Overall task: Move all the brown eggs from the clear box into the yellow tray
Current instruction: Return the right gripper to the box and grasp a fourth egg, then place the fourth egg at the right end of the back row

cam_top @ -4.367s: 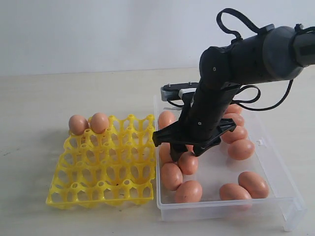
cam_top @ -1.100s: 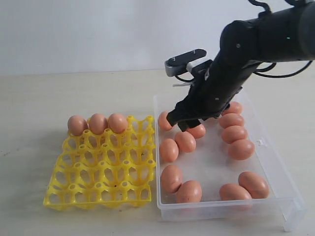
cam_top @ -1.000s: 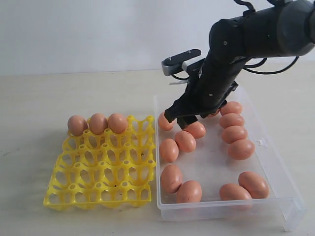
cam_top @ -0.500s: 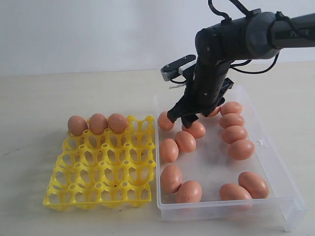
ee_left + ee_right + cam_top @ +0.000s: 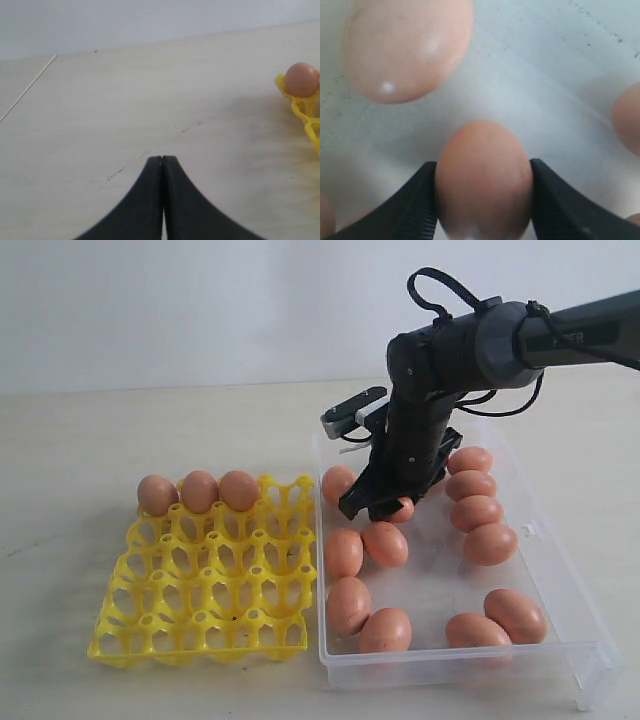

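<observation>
My left gripper hangs over the bare table with its two black fingers pressed together, nothing between them. From its wrist camera I see only one corner of the yellow tray, with one egg sitting in the corner cup.

The tray lies on the table left of the clear box, just beside its left wall. Three brown eggs sit side by side in the tray's back row, starting at the left corner; every other cup I can see is bare.

The other eggs lie on the floor of the clear box: a loose group along its left side, a line of four toward the back right, and two at the front right.

My right gripper reaches down into the box near its back left. Its fingers are clamped on one brown egg, a pad touching each side. Whether that egg is off the box floor I cannot tell. Another egg lies near it.
</observation>
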Motion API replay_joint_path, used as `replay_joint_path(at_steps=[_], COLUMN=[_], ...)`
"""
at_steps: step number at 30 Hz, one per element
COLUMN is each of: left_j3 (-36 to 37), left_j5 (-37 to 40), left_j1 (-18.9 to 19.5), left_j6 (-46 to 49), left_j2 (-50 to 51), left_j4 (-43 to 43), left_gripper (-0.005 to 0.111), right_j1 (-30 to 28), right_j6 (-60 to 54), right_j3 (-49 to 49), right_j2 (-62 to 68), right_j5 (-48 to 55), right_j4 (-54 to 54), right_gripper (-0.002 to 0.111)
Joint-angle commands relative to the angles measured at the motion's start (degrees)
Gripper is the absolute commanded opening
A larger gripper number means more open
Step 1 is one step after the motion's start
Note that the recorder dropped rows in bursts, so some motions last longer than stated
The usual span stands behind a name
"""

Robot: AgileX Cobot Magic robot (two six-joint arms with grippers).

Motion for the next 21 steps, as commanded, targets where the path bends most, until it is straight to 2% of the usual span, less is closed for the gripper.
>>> replay_joint_path(at_steps=[1, 3, 8, 11, 14, 16, 19, 21], left_j3=[-0.2, -0.2, -0.2, -0.2, -0.2, -0.2, -0.2, -0.2], left_j5=[-0.5, -0.5, -0.5, -0.5, -0.5, -0.5, -0.5, -0.5], left_j1=[-0.3, -0.3, -0.3, -0.3, -0.3, -0.3, -0.3, -0.3], left_j6=[-0.3, -0.3, -0.3, -0.3, -0.3, -0.3, -0.3, -0.3], left_j2=[-0.3, -0.3, -0.3, -0.3, -0.3, -0.3, -0.3, -0.3], left_j4=[-0.1, -0.1, -0.1, -0.1, -0.1, -0.1, -0.1, -0.1], left_gripper=[0.000, 0.000, 0.000, 0.000, 0.000, 0.000, 0.000, 0.000], right_j1=[-0.3, -0.1, 4.1, 6.9, 8.6, 9.0, 9.0, 9.0], right_j6=[-0.9, -1.8, -10.7, -11.4, -10.1, -2.8, 15.5, 22.1], right_j3=[-0.3, 0.5, 9.0, 12.1, 12.5, 12.5, 12.5, 12.5], right_j2=[-3.3, -5.5, -11.7, -11.9, -10.4, -8.5, -4.8, -3.1], right_j5=[-2.0, -6.7, -32.6, -43.2, -48.8, -52.8, -55.3, -56.4], right_j4=[0.9, 3.3, 13.9, 14.2, 12.6, 7.3, -8.0, -12.6], right_gripper=[0.000, 0.000, 0.000, 0.000, 0.000, 0.000, 0.000, 0.000])
